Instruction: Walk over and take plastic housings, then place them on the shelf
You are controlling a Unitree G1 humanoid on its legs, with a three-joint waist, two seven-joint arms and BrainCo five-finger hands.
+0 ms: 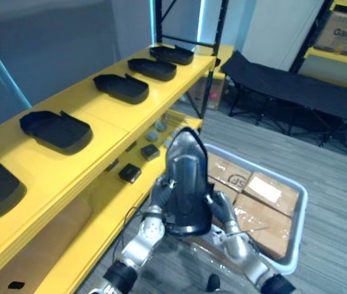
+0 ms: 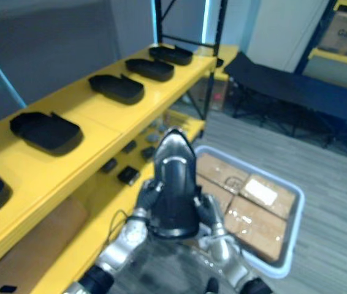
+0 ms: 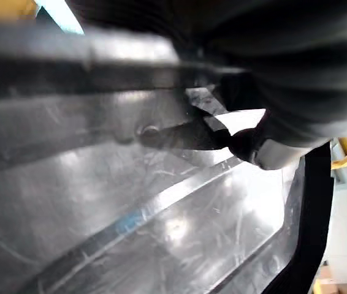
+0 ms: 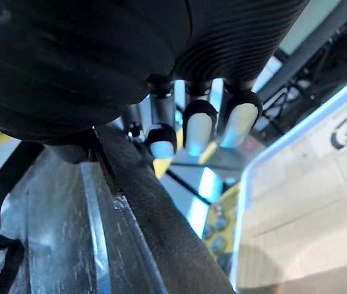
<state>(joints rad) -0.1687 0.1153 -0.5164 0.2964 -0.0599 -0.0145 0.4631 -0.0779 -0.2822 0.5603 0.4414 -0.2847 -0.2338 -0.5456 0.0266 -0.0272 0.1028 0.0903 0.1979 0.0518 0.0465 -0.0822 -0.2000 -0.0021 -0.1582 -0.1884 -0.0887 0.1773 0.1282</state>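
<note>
While both hands grip it upright, the black housing sits between the left hand and the right hand, beside the yellow shelf, near the grey bin; left wrist view, a thumb presses its shiny inside; right wrist view, fingers curl over its edge.

**Black on yellow, all the way down**

Glossy black housing up front, and more black housings lined along a bright yellow shelf. Pale blue-white bin, brown cardboard boxes inside. Grey streaked floor. Right hand: dark fingers, pale tips, ribbed dark cover.
</note>
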